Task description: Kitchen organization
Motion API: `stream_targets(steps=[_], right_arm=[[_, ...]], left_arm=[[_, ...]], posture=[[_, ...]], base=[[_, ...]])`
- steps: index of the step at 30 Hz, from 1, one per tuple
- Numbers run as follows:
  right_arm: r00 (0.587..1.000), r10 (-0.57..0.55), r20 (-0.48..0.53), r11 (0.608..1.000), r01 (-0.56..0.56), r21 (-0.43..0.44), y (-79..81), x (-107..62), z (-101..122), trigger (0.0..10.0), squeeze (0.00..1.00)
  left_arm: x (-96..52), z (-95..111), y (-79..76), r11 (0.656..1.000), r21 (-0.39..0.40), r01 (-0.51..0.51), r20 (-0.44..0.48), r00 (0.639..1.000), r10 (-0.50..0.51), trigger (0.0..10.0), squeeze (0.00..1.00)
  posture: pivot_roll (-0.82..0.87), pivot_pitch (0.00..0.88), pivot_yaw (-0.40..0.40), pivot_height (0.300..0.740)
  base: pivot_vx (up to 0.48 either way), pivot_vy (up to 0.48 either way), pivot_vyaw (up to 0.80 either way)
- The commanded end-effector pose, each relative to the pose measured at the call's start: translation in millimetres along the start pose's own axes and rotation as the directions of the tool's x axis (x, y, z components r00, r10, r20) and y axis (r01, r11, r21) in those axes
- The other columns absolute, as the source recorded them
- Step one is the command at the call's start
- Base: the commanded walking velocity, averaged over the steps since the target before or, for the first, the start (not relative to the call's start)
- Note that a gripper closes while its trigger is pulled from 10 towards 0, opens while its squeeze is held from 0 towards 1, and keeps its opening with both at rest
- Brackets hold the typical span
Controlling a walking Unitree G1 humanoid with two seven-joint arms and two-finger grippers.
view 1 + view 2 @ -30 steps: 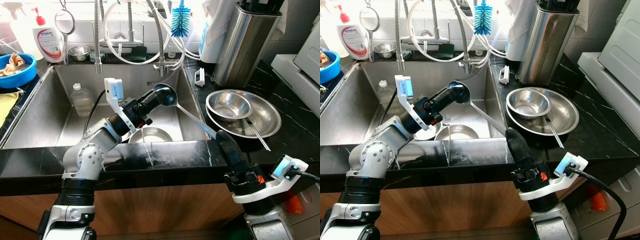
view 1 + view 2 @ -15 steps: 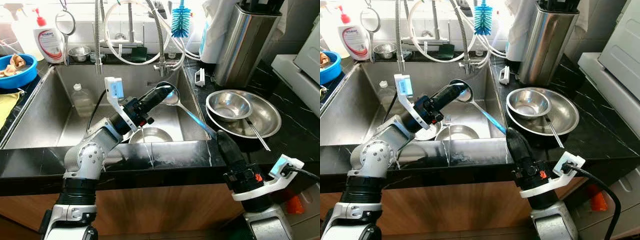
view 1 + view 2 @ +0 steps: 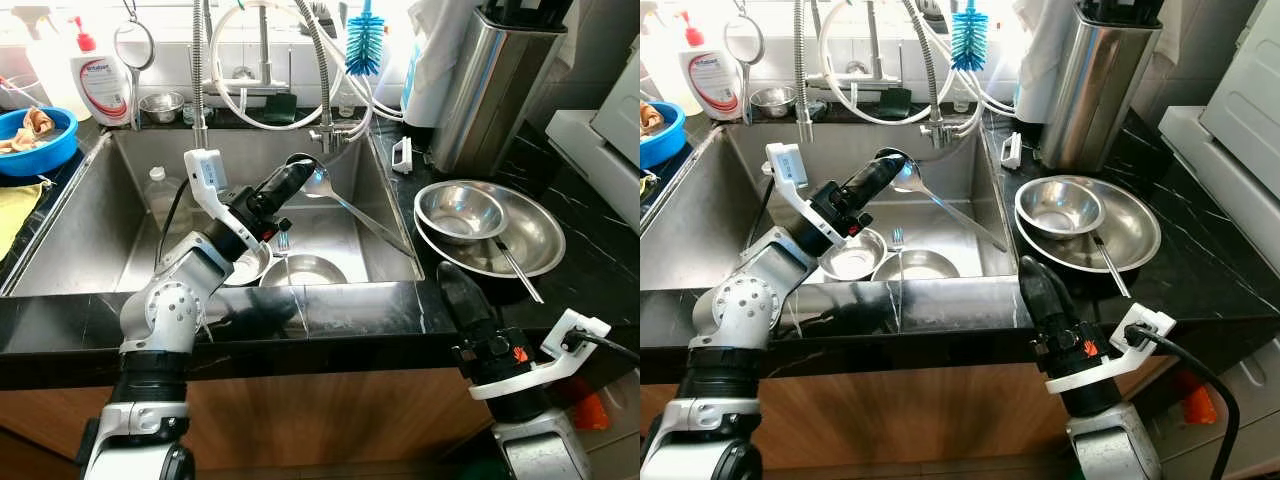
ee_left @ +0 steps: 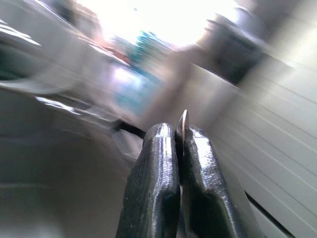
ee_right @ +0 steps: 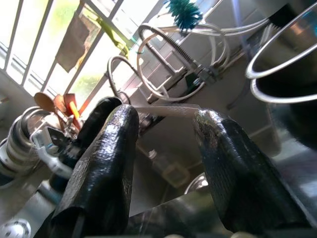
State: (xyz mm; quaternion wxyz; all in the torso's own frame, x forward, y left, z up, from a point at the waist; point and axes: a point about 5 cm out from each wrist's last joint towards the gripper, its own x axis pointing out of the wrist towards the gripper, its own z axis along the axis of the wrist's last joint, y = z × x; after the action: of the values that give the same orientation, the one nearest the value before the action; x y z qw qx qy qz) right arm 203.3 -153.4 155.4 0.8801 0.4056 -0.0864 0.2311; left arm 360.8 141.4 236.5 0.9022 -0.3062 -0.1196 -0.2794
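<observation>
The left pincer (image 3: 300, 175) is closed on the ladle (image 3: 345, 205) over the sink (image 3: 90, 215). The right pincer (image 3: 452, 285) stands wide at the sink's front right corner, holding nothing.

Black marble counter (image 3: 360, 310) over wood cabinet fronts (image 3: 330, 420); bright daylit window (image 5: 74, 59) behind the steel sink (image 3: 90, 215).

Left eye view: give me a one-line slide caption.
Left claw shut on a ladle over the sink; right claw open at the counter edge.
</observation>
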Motion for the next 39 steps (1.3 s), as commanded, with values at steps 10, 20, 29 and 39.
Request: stream_targets(steps=[10,20,29,39], right_arm=[[1.000,-0.028,0.008,0.999,0.028,-0.046,-0.3,0.1,4.7,10.0,0.00],[1.000,-0.022,-0.013,0.995,0.021,-0.101,4.0,5.2,5.2,10.0,0.00],[0.999,-0.024,-0.021,0.991,0.021,-0.131,5.3,4.1,5.4,10.0,0.00],[0.958,-0.279,0.060,0.873,0.279,-0.400,-22.5,10.1,19.3,10.0,0.00]], left_arm=[[-13.4,23.8,44.1,0.821,0.365,-0.440,0.158,0.898,0.411,10.0,0.00],[-12.5,11.7,47.5,0.625,0.714,-0.316,0.102,0.930,0.353,10.0,0.00],[-37.6,27.8,84.0,0.489,0.804,-0.337,0.092,0.884,0.459,10.0,0.00],[-53.2,22.5,106.4,0.560,0.734,-0.384,0.016,0.834,0.551,10.0,0.00]], posture=[[0.00,0.045,-0.030,0.740],[0.00,0.046,-0.025,0.740],[0.00,0.036,-0.018,0.740],[0.00,0.011,-0.018,0.740]], base=[[0.000,0.000,0.00],[0.000,0.000,0.00],[0.000,0.000,0.00],[0.000,0.000,0.00]])
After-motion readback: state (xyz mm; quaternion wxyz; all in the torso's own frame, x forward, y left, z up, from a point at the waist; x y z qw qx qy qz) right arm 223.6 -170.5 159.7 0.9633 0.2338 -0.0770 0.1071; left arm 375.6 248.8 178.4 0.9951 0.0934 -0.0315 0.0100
